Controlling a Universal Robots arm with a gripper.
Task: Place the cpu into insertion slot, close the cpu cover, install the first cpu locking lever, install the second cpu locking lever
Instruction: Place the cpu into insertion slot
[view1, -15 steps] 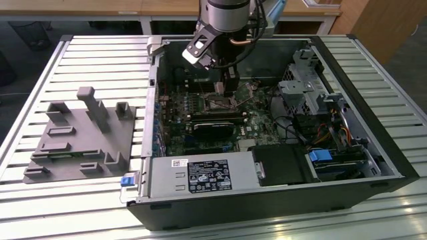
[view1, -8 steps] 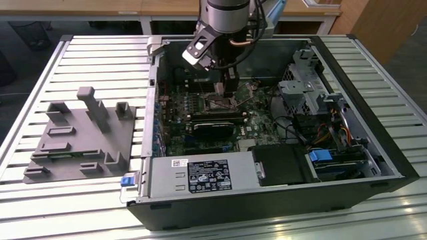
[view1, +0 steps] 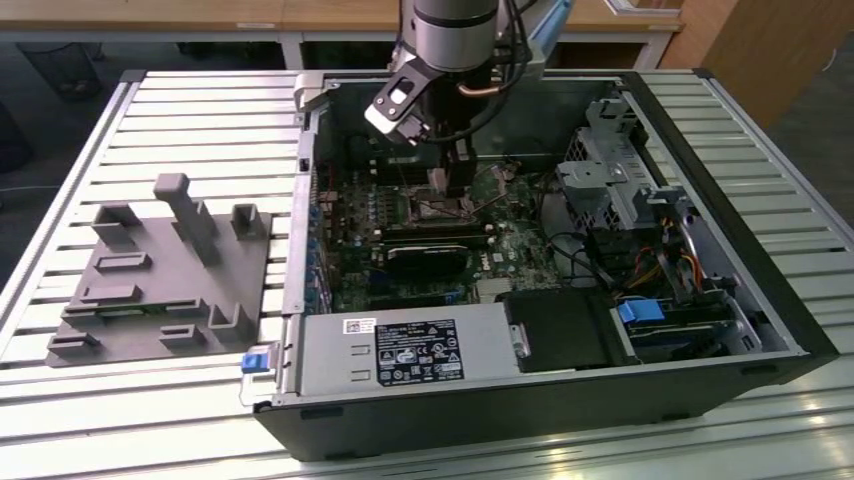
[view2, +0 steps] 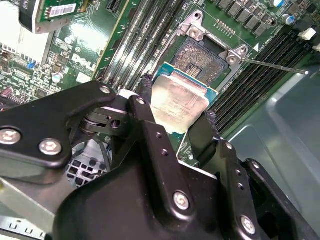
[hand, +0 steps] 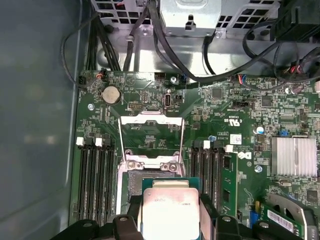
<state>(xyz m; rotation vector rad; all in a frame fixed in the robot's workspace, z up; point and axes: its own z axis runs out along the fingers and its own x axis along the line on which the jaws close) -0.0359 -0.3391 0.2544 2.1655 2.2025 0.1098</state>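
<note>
Silvery-grey, the one cpu (view2: 180, 100) is pinched between the two black fingers (view2: 150, 130) of the tool (view2: 178, 104), held just beside and partly over the one insertion slot (view2: 202, 57), not seated. One cpu cover (hand: 151, 118) stands flipped open. Long memory slots (hand: 95, 175) flank the insertion slot; one thin lever (view2: 272, 66) juts aside.

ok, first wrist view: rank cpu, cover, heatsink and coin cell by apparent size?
1. cover and cpu: about alike. The cpu sits nearer the camera, so I won't rank them.
2. heatsink
3. coin cell
</note>
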